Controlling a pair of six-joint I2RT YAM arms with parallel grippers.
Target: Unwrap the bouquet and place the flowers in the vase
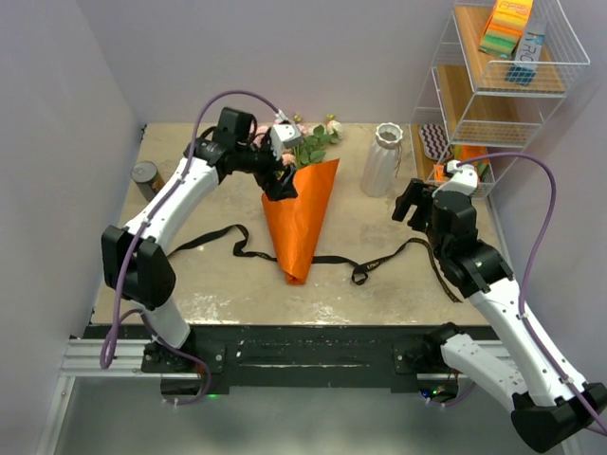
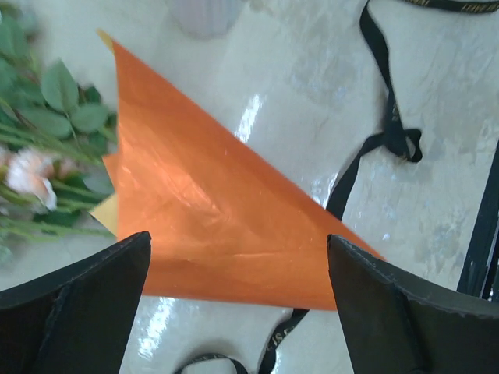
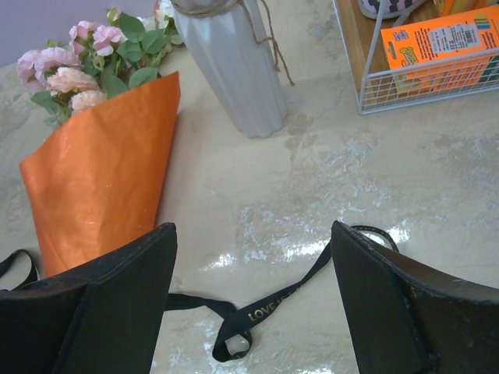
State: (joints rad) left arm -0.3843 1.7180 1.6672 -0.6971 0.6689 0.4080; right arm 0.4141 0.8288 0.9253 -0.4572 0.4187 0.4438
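L grip (image 2: 238,261): jaws spread wide, empty, over paper (image 1: 302,223) top edge.
R grip (image 3: 253,249): jaws spread, empty, near vase (image 1: 382,159).
Ribbon (image 1: 237,242): untied, loose beside paper.
Flowers (image 1: 313,142): in cone mouth, left of vase.
Tip: L shld pinch one flap only, peel sideways; R pins cone tip.

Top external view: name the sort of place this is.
Probably a robot test cell: plain pale walls, worn beige tabletop, white left arm and right arm bolted at its near edge, white wire shelf.
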